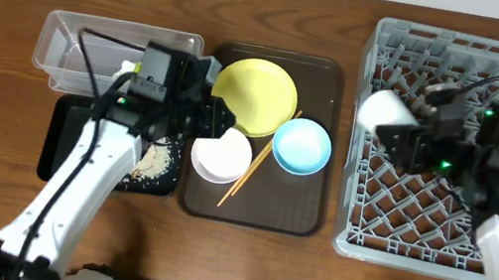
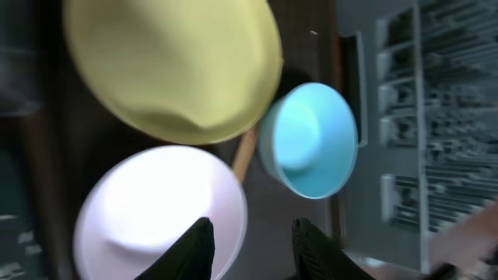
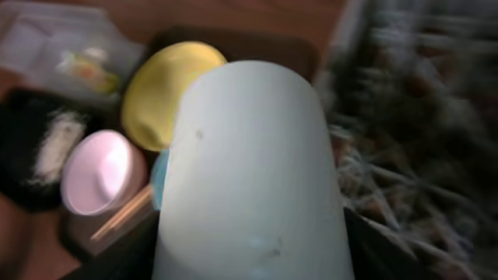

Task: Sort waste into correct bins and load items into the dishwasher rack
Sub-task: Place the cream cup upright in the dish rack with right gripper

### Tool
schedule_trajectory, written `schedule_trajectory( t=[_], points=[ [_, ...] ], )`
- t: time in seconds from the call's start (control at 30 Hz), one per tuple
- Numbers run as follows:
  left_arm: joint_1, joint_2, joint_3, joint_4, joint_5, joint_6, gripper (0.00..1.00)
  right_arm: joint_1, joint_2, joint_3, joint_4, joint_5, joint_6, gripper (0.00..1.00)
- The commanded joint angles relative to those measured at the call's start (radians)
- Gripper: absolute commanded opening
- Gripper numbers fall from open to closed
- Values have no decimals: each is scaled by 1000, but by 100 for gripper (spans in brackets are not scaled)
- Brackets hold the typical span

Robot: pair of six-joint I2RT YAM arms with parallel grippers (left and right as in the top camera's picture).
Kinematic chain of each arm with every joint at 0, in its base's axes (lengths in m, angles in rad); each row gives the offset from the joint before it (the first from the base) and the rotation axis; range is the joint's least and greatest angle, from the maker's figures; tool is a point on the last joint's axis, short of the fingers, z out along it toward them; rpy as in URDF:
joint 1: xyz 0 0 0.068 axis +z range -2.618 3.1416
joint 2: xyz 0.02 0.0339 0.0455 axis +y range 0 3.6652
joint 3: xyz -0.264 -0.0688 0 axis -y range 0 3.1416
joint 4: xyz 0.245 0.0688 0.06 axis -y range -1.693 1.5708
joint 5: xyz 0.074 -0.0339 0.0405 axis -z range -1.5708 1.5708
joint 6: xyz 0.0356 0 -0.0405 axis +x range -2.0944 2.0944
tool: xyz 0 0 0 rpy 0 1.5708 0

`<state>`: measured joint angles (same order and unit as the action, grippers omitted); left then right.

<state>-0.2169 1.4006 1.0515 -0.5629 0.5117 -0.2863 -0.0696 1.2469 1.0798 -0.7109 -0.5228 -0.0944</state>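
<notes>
Wooden table [image 1: 10, 2]. Brown serving tray [image 1: 299, 208] at centre: yellow plate [image 1: 254, 96] at 11 o'clock, blue bowl [image 1: 302, 145] at 3, white bowl [image 1: 221, 154] at 8, chopsticks [image 1: 249, 172] between the bowls. Left gripper [image 2: 249, 241]: fingers parted, empty, over the white bowl's rim. Right gripper [image 1: 401, 134] clamped on pale cup [image 3: 249, 171], at the 10 o'clock edge of grey rack [image 1: 387, 222]. Rice [image 1: 158, 161] on black tray [image 1: 63, 141].

left tool [image 2: 250, 227] parted, right tool [image 1: 395, 127] gripping

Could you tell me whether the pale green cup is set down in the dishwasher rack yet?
Apparently not: the right gripper holds the cup tipped sideways at the left edge of the rack.
</notes>
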Motion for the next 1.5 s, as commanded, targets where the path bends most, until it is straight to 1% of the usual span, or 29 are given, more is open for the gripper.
schedule_trajectory(
  t=[0.0,0.13,0.23,0.33,0.43,0.47,0.9,1.17,1.2,1.23,1.27,1.33,1.37,1.4,1.47],
  points=[
    [3,-29,7,-12,-98,35,36,-17,-1,78,-109,250,17,1],
    [3,-33,7,-13,-98,35,37,-39,12,169,-315,431,96,1],
    [3,-33,7,-13,-98,35,39,-68,34,223,-432,478,137,1],
    [2,-33,7,-13,-98,35,41,-95,64,255,-527,488,151,1],
    [3,-33,7,-17,-98,35,42,-110,97,260,-590,577,198,1],
    [3,-33,7,-19,-98,35,43,-114,118,260,-607,604,203,1],
    [3,-33,7,-35,-98,35,45,-116,327,259,-636,623,203,1],
    [3,-32,7,-35,-98,35,46,-116,434,259,-624,623,203,7],
    [3,-32,7,-35,-98,35,45,-116,446,259,-620,623,203,8],
    [3,-32,7,-35,-98,35,46,-116,457,259,-615,623,203,15],
    [3,-32,7,-35,-98,35,46,-116,466,259,-609,621,203,27],
    [3,-32,7,-35,-99,35,46,-116,477,259,-604,613,203,59],
    [3,-32,7,-35,-99,35,46,-116,483,259,-599,605,203,70],
    [3,-32,7,-35,-99,35,46,-115,486,259,-597,595,202,75],
    [3,-32,7,-35,-99,35,46,-114,486,259,-589,589,203,78]
  ],
)
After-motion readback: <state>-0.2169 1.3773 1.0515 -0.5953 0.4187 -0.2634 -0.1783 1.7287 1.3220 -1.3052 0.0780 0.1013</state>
